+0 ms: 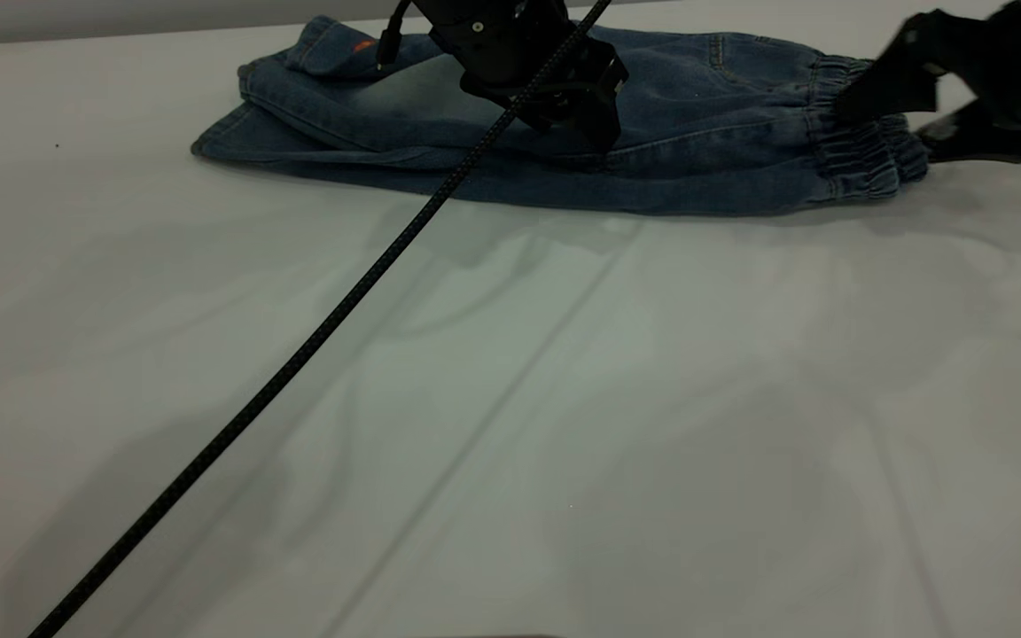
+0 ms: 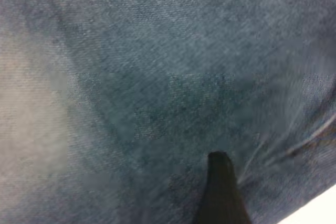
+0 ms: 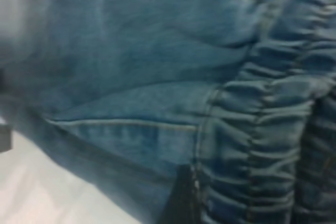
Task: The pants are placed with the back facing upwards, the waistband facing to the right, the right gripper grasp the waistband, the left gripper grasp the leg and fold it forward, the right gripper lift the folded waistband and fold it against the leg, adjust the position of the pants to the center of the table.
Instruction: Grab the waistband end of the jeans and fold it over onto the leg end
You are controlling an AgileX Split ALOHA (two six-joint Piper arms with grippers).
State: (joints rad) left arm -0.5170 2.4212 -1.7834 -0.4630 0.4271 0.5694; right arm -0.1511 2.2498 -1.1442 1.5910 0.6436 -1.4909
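Observation:
The pants (image 1: 697,133), blue denim, lie folded lengthwise near the table's (image 1: 510,425) far edge, with the gathered waistband (image 1: 861,151) at the right. At the left end, the leg (image 1: 333,53) shows a small orange mark. My left gripper (image 1: 581,120) rests down on the middle of the pants; denim (image 2: 157,77) fills its wrist view. My right gripper (image 1: 883,124) is at the waistband end, open, one finger over the elastic and one beside it near the table. In the right wrist view the waistband (image 3: 273,129) lies against a dark finger (image 3: 181,198).
A braided black cable (image 1: 298,354) runs diagonally from the left arm over the table to the near left corner. The white cloth-covered tabletop stretches wide in front of the pants, with shallow creases.

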